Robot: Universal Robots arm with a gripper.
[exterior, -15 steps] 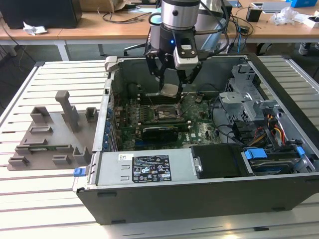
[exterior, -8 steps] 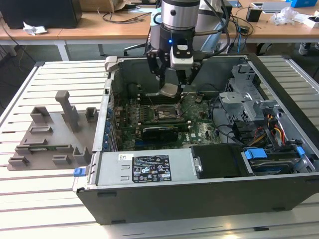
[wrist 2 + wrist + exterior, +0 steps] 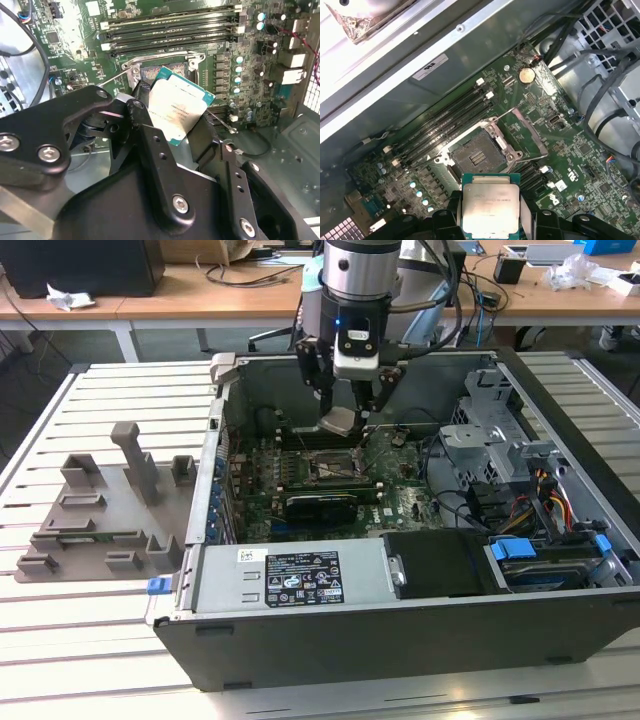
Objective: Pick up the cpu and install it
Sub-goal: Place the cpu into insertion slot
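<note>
One cpu within the end effector

An open computer case lies on its side across the middle of the slatted metal table. Inside it, a green motherboard carries a square socket frame, with black memory slots just beside the frame. A grey plastic fixture sits near the table's edge on the exterior view's left.

Exterior view: raised, off the worktop, tilted down on the whole open computer case, arm at 12 o'clock. Both wrist views: on the arm, close, looking down past pincer and cpu onto the motherboard. All three share the cpu socket.
</note>
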